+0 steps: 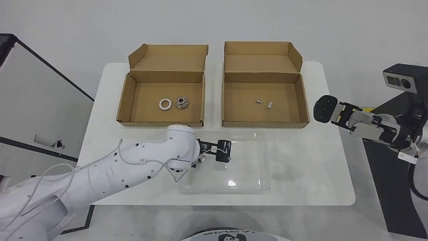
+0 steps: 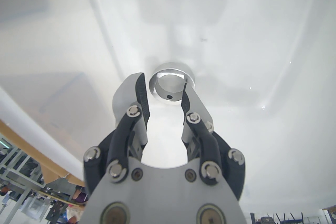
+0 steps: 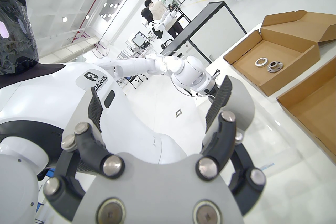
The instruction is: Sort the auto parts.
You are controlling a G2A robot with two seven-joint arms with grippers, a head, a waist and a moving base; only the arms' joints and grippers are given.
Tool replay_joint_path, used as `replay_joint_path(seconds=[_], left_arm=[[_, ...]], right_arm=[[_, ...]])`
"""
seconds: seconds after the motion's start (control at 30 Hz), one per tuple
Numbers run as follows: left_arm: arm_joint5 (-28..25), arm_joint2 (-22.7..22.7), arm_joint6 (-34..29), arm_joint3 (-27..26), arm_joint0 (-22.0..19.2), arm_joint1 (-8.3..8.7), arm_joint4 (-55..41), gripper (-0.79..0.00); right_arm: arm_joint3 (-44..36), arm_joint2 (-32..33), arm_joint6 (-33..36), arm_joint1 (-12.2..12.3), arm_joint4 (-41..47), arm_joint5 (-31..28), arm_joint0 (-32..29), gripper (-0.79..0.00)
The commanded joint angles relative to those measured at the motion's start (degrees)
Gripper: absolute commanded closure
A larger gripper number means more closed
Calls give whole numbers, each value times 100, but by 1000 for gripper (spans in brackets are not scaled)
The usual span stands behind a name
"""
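Left claw: I see my left claw (image 2: 163, 80) down inside the clear tray (image 1: 254, 181), at its end near the left box. It is partly open. The fingers (image 2: 141, 96) stand either side of a part and are not closed on it.

Part at the claw: a short metal collar (image 2: 173, 70) lies on the tray floor between the fingertips. It has a small hole in its side wall. One pad is just beside it with a thin gap, and the other overlaps its rim from my angle. I cannot tell whether that one touches.

Right claw: my right claw (image 1: 326, 109) is wide open with nothing in it. It hangs above the right edge of the surface (image 1: 321, 174), just beside the right box.

Left box: the open cardboard left box (image 1: 144, 104) sits at the back left of the surface, flap raised. On its floor lie a flat ring (image 1: 164, 104) and a flanged hub (image 1: 182, 102), close together.

Right box: the second open carton, the right box (image 1: 287, 104), sits next to the first one. It holds two small fasteners, one (image 1: 258, 100) near the other (image 1: 269, 105). They are too small for me to name further.

Tray: it lies in front of the two boxes, near the front edge of the surface.
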Motion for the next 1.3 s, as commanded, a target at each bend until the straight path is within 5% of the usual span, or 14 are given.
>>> replay_joint_path(seconds=[0.0, 1.27], left_arm=[[-18, -3, 0, 3, 22, -11, -6, -351], [72, 100, -97, 142, -42, -119, -370, -314]], right_arm=[[0, 0, -1, 0, 0, 0, 0, -785], [0, 0, -1, 0, 0, 0, 0, -785]])
